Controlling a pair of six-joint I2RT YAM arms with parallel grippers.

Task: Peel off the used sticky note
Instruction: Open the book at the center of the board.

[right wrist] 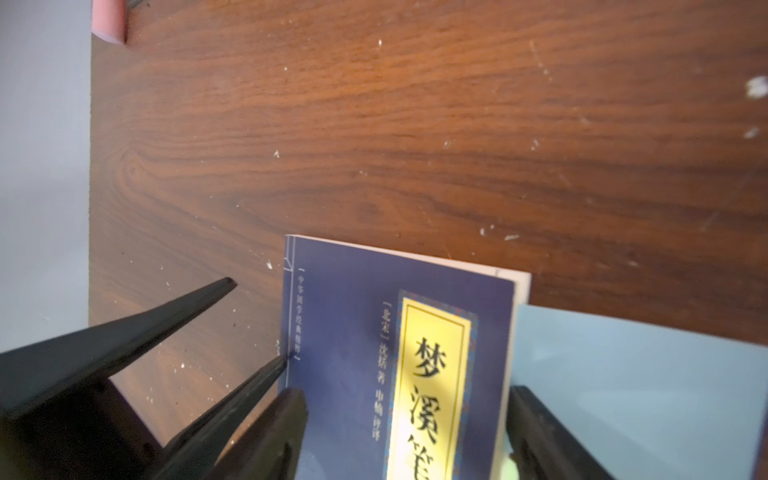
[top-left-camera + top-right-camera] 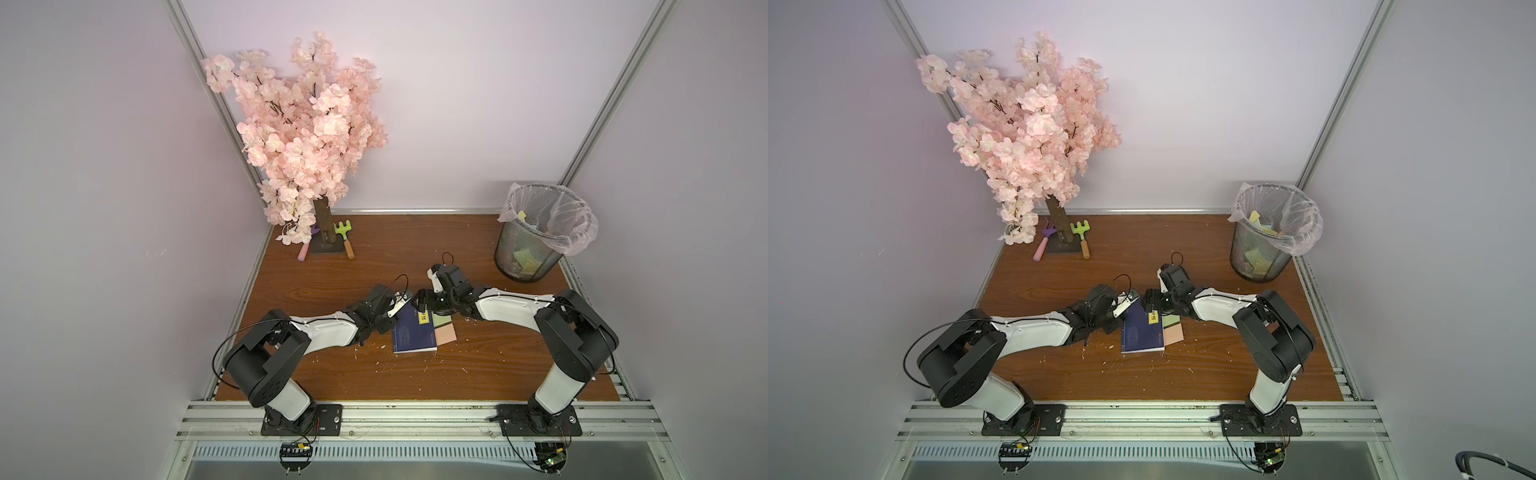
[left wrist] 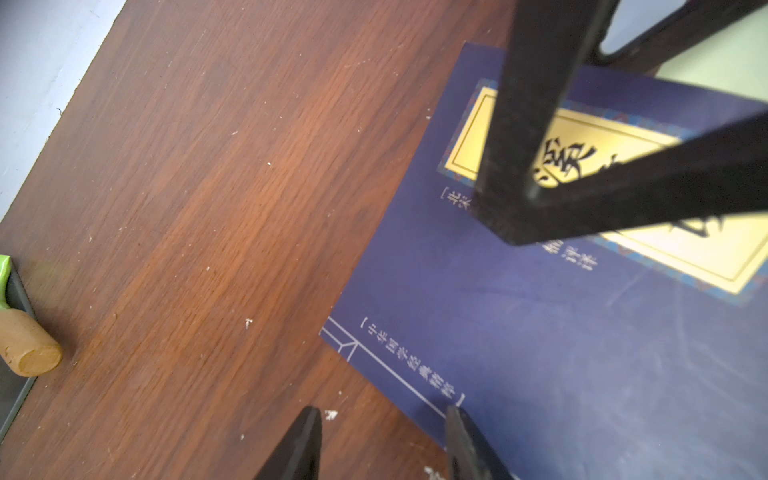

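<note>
Right gripper is hovering over the far end of the blue book, fingers spread wide and gripping nothing. Left gripper is sitting at the book's left edge, fingers apart, empty. Sticky notes — green and pink — are protruding from the book's right edge, lying on the table.

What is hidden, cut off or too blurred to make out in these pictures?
Far end of the book: both top views, covered by the right end effector.
Sticky notes: both top views, too small to show writing, which is used, or whether they lie under the book.
Title label: right wrist view, cut off by the picture's edge.
Bin contents: both top views, blurred by mesh and liner.
</note>
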